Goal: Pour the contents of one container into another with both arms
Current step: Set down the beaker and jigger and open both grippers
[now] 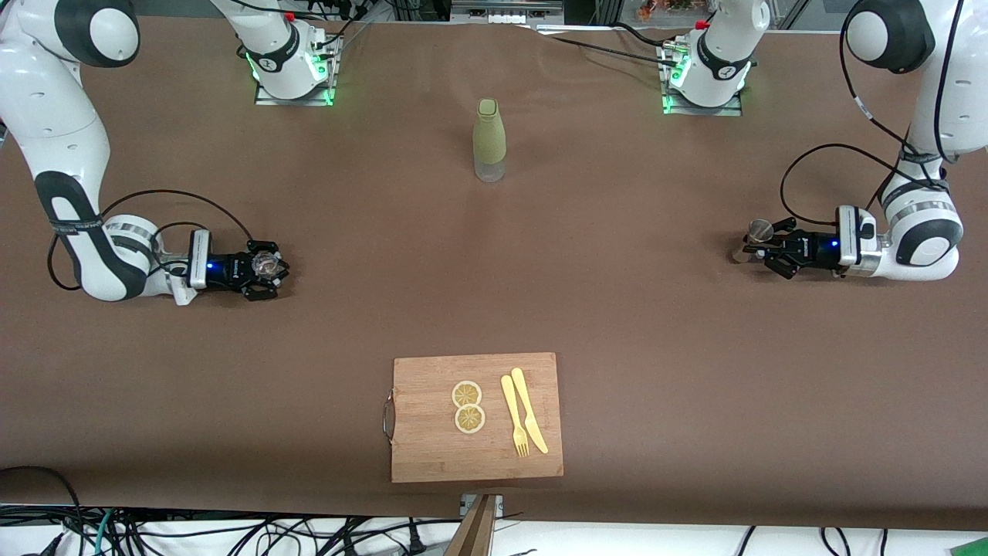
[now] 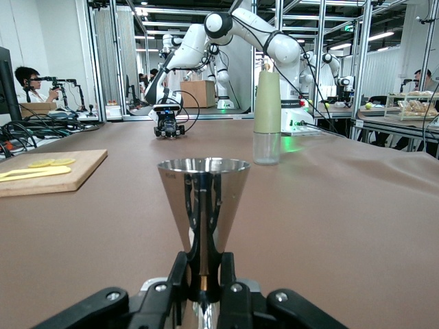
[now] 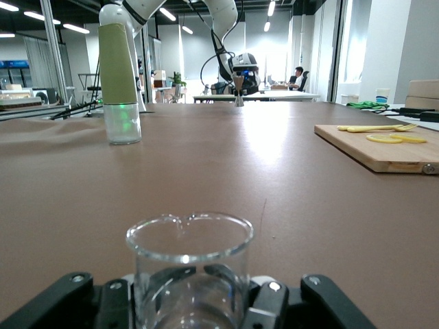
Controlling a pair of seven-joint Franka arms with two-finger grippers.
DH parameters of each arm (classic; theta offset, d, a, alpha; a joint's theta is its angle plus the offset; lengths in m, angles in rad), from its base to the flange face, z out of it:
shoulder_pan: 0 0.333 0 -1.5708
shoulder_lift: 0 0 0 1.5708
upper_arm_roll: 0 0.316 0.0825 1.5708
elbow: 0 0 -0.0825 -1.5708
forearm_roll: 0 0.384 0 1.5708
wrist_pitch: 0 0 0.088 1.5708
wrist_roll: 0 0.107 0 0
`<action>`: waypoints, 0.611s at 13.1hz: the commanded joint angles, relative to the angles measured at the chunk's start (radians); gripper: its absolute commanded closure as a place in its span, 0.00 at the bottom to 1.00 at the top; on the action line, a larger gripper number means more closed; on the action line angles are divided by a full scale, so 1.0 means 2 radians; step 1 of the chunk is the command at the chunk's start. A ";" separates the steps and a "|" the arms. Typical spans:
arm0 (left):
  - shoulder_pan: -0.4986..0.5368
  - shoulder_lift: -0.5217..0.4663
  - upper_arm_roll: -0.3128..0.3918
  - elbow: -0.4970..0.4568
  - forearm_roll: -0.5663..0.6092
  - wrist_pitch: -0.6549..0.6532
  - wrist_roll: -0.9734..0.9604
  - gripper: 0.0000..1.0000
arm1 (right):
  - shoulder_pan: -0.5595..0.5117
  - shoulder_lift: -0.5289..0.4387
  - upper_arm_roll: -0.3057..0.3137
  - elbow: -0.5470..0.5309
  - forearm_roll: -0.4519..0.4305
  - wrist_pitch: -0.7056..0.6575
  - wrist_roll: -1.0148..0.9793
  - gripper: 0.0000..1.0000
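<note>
Gripper status: both grippers closed on their containers, low at opposite ends of the tabletop [image 1: 617, 293].

Left gripper [image 1: 760, 245] is clamped on a steel jigger [image 2: 203, 205]; right gripper [image 1: 266, 269] on a glass beaker [image 3: 188, 264], apparently empty. Jigger contents cannot be seen. Grasping is judged done; both vessels must next be released.

Brown-covered table [image 1: 617, 324] fills the scene. Landmark: the wooden cutting board [image 1: 432, 455] at the camera's edge, metal handle toward the right arm's end. Well apart from it, farther from the camera, the green-sleeved bottle [image 1: 488, 139] stands upright near the arm bases. A metal jigger [image 1: 755, 235] sits toward the left arm's end, a clear glass beaker [image 1: 267, 265] toward the right arm's end.
</note>
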State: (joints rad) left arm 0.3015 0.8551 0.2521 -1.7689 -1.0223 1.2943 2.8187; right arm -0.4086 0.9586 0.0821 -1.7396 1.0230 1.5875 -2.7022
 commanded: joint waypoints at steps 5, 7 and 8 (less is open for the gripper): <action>0.003 0.053 0.004 0.043 0.013 -0.020 0.151 1.00 | -0.004 0.012 -0.001 0.007 0.005 -0.007 -0.008 0.00; 0.003 0.066 0.004 0.051 0.013 -0.019 0.151 0.93 | -0.004 0.009 -0.015 0.007 0.003 -0.011 -0.008 0.00; 0.003 0.070 0.004 0.058 0.013 -0.019 0.151 0.79 | -0.007 0.005 -0.020 0.008 0.002 -0.011 -0.008 0.00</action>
State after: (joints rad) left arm 0.3056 0.9472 0.2501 -1.6842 -1.0223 1.2748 2.8260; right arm -0.4108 0.9615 0.0697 -1.7358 1.0301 1.5727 -2.7029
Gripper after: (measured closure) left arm 0.793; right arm 0.242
